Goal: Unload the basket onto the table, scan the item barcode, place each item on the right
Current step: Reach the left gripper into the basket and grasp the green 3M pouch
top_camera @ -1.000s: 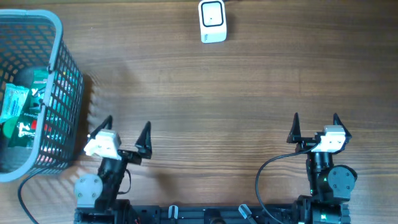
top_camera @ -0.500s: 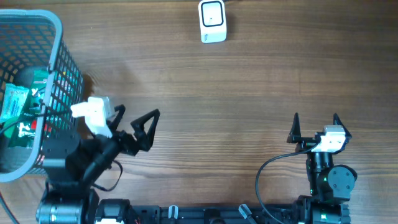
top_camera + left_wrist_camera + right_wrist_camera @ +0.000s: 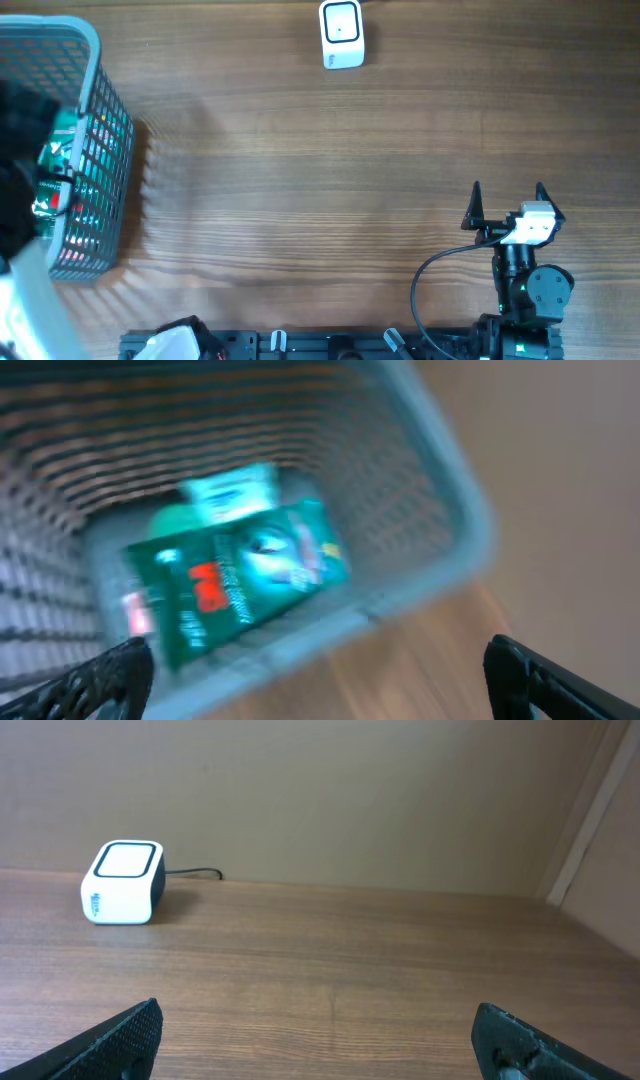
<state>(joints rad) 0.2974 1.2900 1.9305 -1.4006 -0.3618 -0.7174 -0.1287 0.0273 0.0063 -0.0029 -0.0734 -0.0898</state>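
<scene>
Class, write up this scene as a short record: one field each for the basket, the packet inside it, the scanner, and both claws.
Basket: grey mesh, at the left end of the table
Green packet: lying inside the basket, not yet picked up; print too blurred to read
Scanner: white box with a cable, at the table's far edge, nothing on it
Left claw: open, empty, above the basket
Right claw: open, empty, over the table's right side

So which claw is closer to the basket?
Left. The left claw hangs right above the basket, open, looking down into it. The right claw sits across the table, at its near right edge, far from the basket.
</scene>
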